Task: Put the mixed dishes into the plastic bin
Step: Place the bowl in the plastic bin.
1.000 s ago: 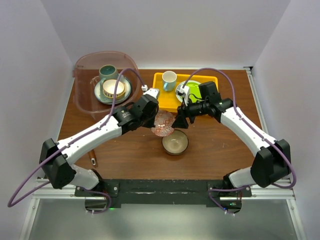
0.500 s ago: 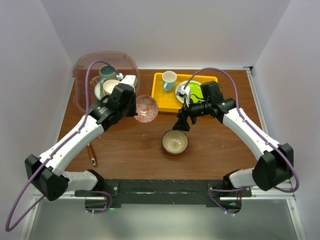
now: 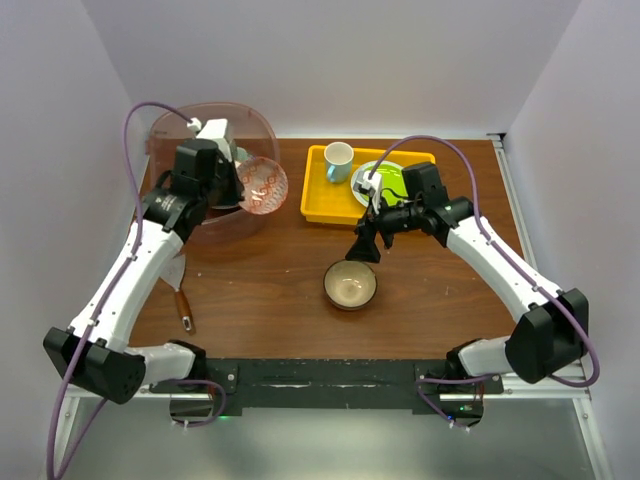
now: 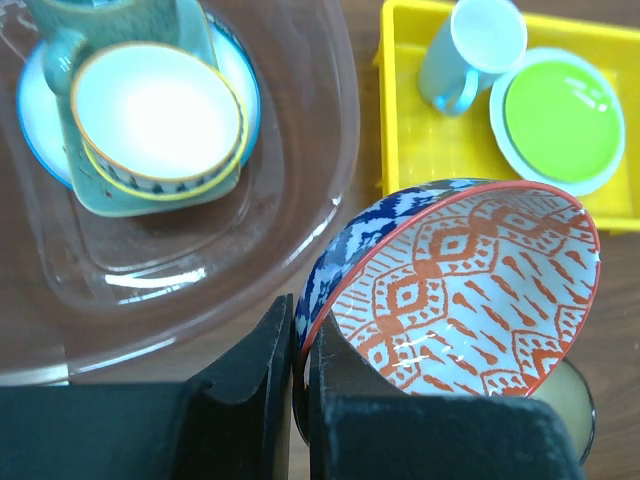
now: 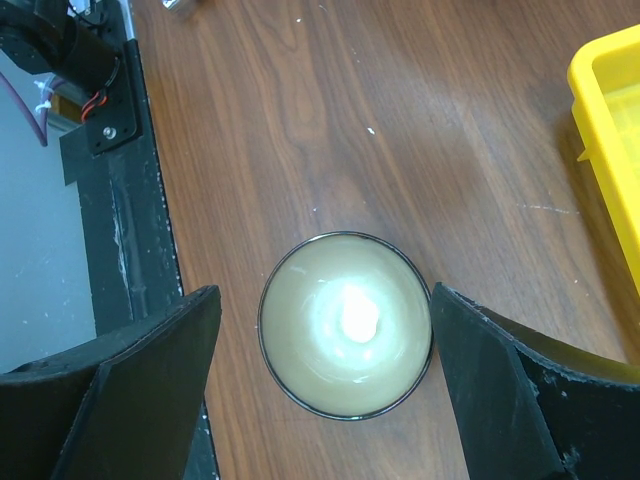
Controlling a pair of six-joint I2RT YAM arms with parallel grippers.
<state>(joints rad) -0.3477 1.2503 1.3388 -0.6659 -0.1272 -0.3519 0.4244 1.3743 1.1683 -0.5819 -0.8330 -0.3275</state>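
The patterned bowl (image 4: 460,290) is pinched by its rim between the closed-down jaws of the left gripper (image 4: 300,340) and is held tilted over the 3 o'clock rim of the plastic bin (image 3: 165,125), found at the table's 10 o'clock. A striped bowl (image 4: 155,120) and teal mug (image 4: 110,15) are seen inside the bin. The right gripper (image 5: 325,300) is held with jaws spread wide above the pale bowl (image 5: 345,325), at 6 o'clock from the yellow tray (image 3: 320,205).

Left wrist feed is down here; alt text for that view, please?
The left gripper is shut on the rim of a tilted red-and-blue patterned bowl, beside the wall of the plastic bin. Inside the bin a striped bowl sits on other dishes; a yellow tray at upper right holds a white cup and lime-green plate.
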